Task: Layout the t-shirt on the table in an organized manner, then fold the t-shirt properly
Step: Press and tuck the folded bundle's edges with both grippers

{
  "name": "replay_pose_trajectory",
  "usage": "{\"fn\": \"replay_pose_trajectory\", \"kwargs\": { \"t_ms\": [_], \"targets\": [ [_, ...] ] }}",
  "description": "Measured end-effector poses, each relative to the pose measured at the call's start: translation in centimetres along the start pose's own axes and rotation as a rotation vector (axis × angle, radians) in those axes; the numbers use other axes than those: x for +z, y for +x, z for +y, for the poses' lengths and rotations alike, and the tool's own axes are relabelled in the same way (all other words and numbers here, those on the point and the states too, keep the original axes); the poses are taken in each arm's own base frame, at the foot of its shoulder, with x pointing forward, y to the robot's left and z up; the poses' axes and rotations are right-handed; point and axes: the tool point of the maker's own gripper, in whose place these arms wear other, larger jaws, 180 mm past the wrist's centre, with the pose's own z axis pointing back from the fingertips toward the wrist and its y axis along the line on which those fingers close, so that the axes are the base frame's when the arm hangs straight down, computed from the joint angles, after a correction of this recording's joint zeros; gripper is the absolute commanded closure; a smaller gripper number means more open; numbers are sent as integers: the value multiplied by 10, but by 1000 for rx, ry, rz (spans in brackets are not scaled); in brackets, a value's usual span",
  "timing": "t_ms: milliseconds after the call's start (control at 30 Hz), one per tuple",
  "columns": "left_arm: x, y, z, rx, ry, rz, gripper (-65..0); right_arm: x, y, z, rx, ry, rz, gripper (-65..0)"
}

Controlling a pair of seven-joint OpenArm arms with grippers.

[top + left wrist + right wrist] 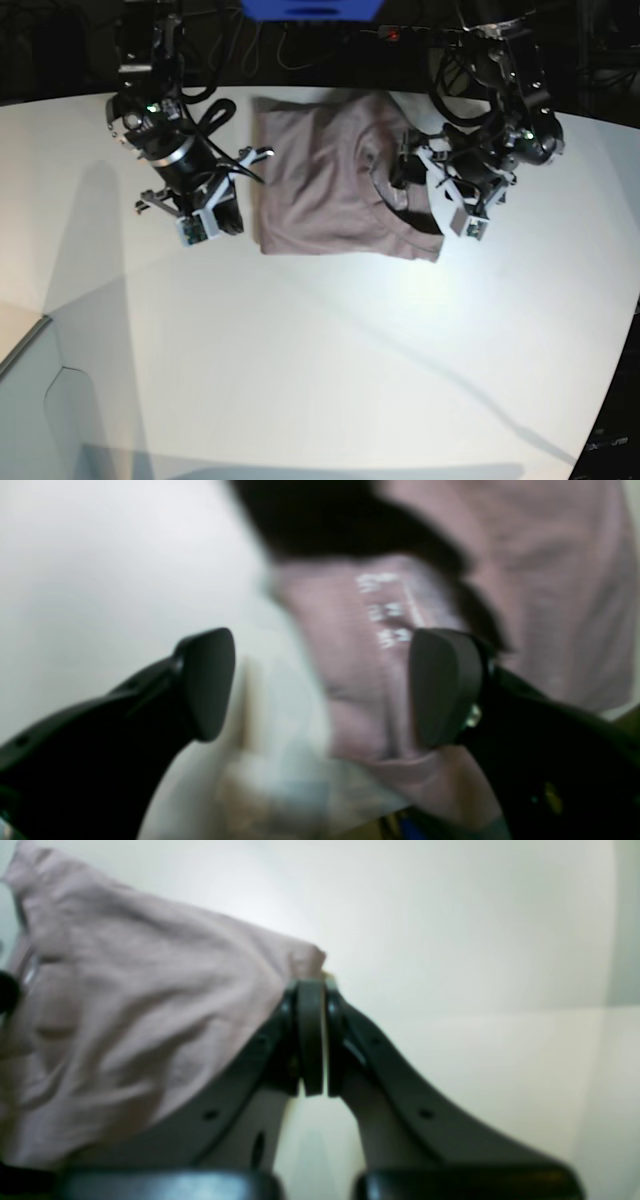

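Note:
The mauve-brown t-shirt (pixel 320 190) lies folded into a rough rectangle at the back middle of the white table (pixel 320 350). My left gripper (pixel 402 170) hangs open over the shirt's right side by the neckline. In the left wrist view the gripper (pixel 320 680) has its jaws wide apart with nothing between them, above the blurred collar and label of the shirt (pixel 550 580). My right gripper (pixel 250 158) is at the shirt's left edge. In the right wrist view the gripper (pixel 312 990) is shut, with nothing held at its tips.
A blue object (pixel 310 8) and cables lie behind the table's back edge. The table's curved edge (pixel 615 390) runs down the right. A pale grey panel (pixel 40 410) sits at the lower left corner.

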Motion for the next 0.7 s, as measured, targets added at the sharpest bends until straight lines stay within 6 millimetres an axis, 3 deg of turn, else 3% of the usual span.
{"fn": "replay_pose_trajectory", "kwargs": {
  "t_ms": [167, 367, 567, 633, 700],
  "targets": [
    [-4, 3, -7, 22, -16, -17, -532, 5, -13, -2, 4, -7, 34, 0],
    [-25, -10, -15, 75, -68, 22, -532, 5, -13, -1, 3, -5, 35, 0],
    [-33, 1, -17, 104, -92, -40, -528, 10, -27, 4, -6, 2, 66, 0],
    [-34, 0, -18, 108, -93, -44, -490, 11, -27, 4, -6, 2, 66, 0],
    [-35, -2, -18, 111, -95, -39, -378, 11, -27, 1, -10, -6, 65, 0]
  ]
}}
